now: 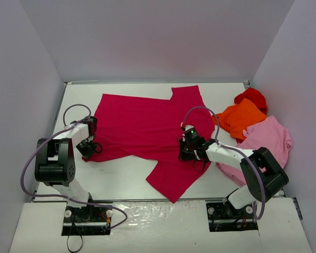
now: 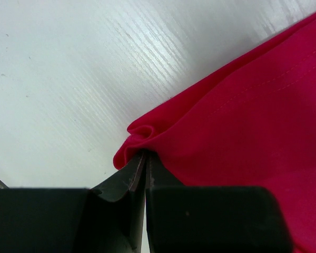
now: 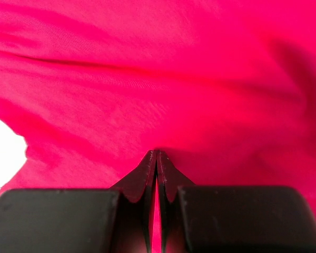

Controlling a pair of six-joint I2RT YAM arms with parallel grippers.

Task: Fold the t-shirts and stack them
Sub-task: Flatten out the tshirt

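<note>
The step in hand looks like the first fold of the large crimson t-shirt of soft plain cloth (image 1: 142, 126), with both arms taking hold of it before a lift.

The left gripper (image 2: 145, 158) has its jaws pressed together on a small puckered corner of the shirt's hem, close to the table's left edge; bare white table (image 1: 121, 179) lies just beyond the corner. The right gripper (image 3: 156, 155) is also pressed together, down in the cloth on the right half of the shirt. A sliver of red shows between its fingers, so it appears to pinch a thin fold there — how much cloth it has caught I cannot tell.

The next move calls for both arms to rise together and carry the near side over toward the far edge, keeping the cloth taut between the two grips so that it does not sag or slip out.

The crimson t-shirt lies spread across the middle of the table, mostly flat. One flap trails toward the near edge and another part reaches toward the far edge — the outline is uneven, not squared up.

The other three are heaped by the right edge: a crumpled orange cloth t-shirt (image 1: 242, 118), a bright red cloth t-shirt (image 1: 253, 96) bunched behind it toward the far right corner, and a light pink cloth t-shirt (image 1: 268, 137) nearer the right arm. None looks folded.
</note>
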